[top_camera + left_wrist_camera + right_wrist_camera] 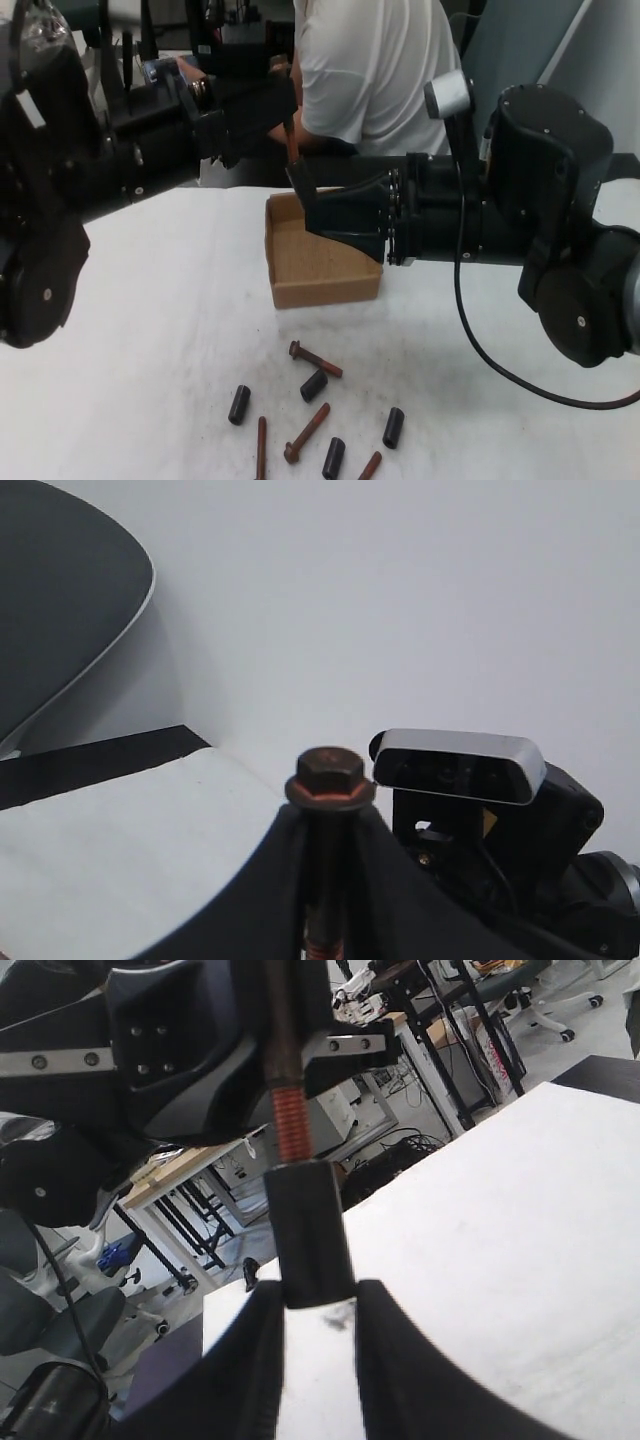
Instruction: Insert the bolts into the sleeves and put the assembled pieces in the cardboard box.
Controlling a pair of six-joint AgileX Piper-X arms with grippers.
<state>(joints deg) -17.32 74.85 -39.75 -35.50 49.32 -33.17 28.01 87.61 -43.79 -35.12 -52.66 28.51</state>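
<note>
Right wrist view: pinches sleeve (pixel 308 1245) in right gripper (pixel 318 1300), threaded tip of bolt (pixel 288 1125) at its free end. Left wrist view: clamps bolt in left gripper (pixel 327 825) beneath its head.

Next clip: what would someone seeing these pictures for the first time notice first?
The two grippers meet in the air by the cardboard box: the left gripper is shut on a rusty bolt, whose threaded end meets the top of the black sleeve held by the right gripper. After that, the loose bolts and loose sleeves scattered on the white bench, nearer the camera than the box.
</note>
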